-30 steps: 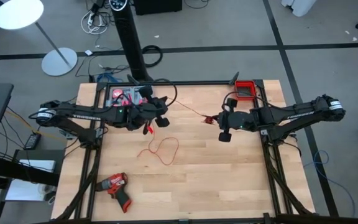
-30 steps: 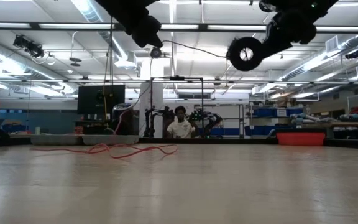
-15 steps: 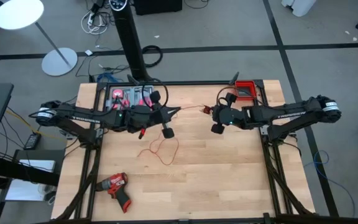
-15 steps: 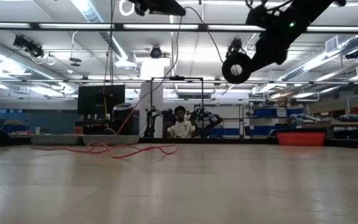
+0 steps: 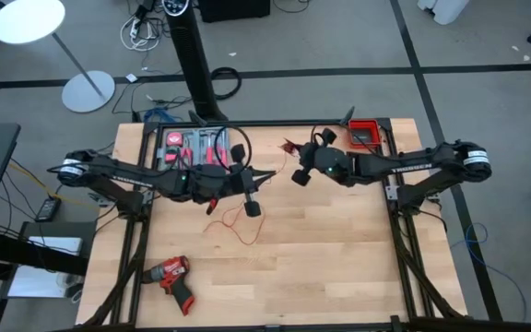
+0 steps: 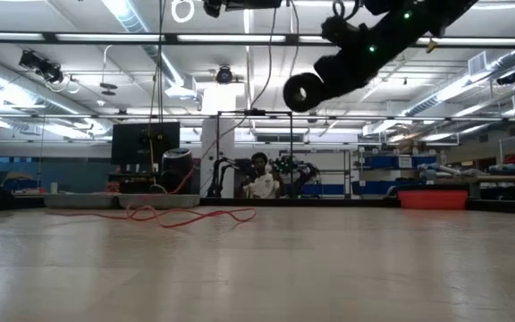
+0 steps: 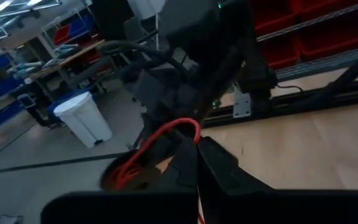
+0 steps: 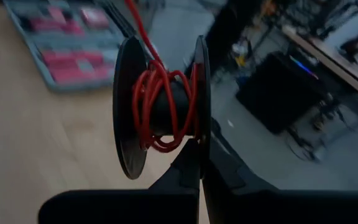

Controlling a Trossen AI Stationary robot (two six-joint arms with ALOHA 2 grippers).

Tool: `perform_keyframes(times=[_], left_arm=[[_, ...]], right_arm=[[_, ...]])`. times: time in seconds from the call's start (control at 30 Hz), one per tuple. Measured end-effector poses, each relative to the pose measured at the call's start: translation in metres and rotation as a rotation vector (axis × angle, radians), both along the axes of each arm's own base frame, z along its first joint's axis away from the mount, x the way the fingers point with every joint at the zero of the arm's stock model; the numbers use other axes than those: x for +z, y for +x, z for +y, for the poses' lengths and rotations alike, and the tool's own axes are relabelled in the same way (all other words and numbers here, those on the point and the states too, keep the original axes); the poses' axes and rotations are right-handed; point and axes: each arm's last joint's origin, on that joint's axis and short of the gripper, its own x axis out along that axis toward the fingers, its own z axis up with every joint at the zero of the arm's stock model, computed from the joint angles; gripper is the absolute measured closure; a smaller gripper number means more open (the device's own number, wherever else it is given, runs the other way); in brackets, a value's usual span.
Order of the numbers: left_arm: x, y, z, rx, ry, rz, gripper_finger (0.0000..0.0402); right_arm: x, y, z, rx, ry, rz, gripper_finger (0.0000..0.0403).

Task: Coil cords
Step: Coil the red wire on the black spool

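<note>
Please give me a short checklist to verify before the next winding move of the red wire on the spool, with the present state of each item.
1. Right pincer shut on the black spool: ok.
2. Red wire already wound on the spool's core, between its two discs: ok, several turns show.
3. Left pincer shut on the red wire: ok, the wire loops out just past the fingertips.
4. Loose wire left on the table: ok, loops still lie near the middle.
5. Loose wire free of knots: cannot tell.
6. Drill clear of the wire: ok, it lies apart near the front left.
</note>
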Motion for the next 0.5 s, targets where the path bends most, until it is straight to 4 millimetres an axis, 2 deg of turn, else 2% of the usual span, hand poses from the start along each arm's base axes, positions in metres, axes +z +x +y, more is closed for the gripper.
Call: perform_keyframes(times=[0.3,0.5], left_arm=[[-0.028,0.021,-0.004,-0.05,-0.002,0.057,0.0401],[-0.039,0.027,-0.004,-0.046,0.002,0.1,0.0401]], right_arm=[[0.019,0.007,0.002,0.078,-0.037,-0.18,0.0403],[0.027,0.007,0.005,0.164,-0.02,-0.246,0.0403]])
